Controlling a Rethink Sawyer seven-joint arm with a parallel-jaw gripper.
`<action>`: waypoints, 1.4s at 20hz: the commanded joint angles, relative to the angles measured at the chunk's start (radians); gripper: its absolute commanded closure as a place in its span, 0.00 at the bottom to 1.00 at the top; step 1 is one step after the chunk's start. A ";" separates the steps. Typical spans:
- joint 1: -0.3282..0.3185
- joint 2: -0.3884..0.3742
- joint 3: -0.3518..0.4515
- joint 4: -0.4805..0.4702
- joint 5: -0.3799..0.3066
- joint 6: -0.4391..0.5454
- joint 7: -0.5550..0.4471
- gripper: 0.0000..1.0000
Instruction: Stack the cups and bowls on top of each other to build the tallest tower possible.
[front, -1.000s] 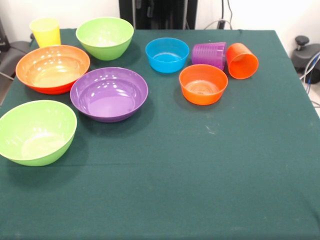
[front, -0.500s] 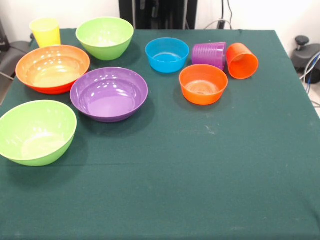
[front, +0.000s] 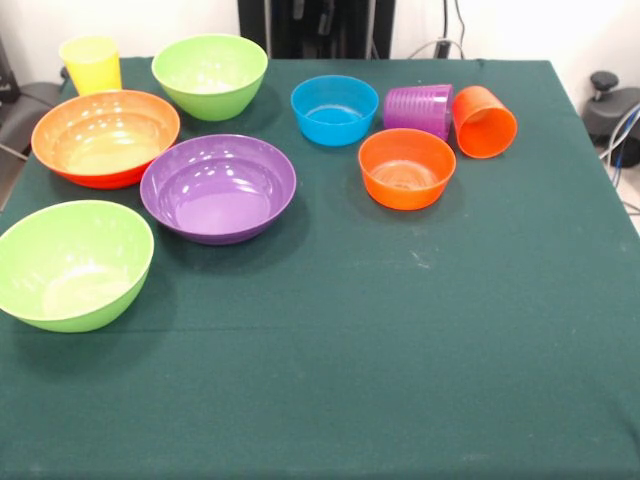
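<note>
All pieces are on the green cloth (front: 400, 350). At the far left a yellow cup (front: 91, 64) stands upright. A ribbed purple cup (front: 419, 108) and an orange cup (front: 485, 121) lie on their sides at the far right, touching. Bowls sit upright: a large orange bowl (front: 105, 137), a lime green bowl (front: 210, 75) behind it, a purple bowl (front: 218, 187), a second lime green bowl (front: 73, 263) at the near left, a small blue bowl (front: 334, 109) and a small orange bowl (front: 406, 168). Neither the gripper nor the arm shows in the front view.
The table's edge runs close past the near-left green bowl and the yellow cup. A dark chair part (front: 20, 110) stands off the left side, and a black round object (front: 612, 108) with cables off the right.
</note>
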 joint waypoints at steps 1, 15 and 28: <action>0.039 0.016 0.121 -0.128 0.040 -0.075 0.077 0.00; -0.070 0.017 0.179 -0.032 -0.067 0.021 0.108 0.00; -0.399 0.058 0.194 0.111 -0.321 0.172 0.008 0.00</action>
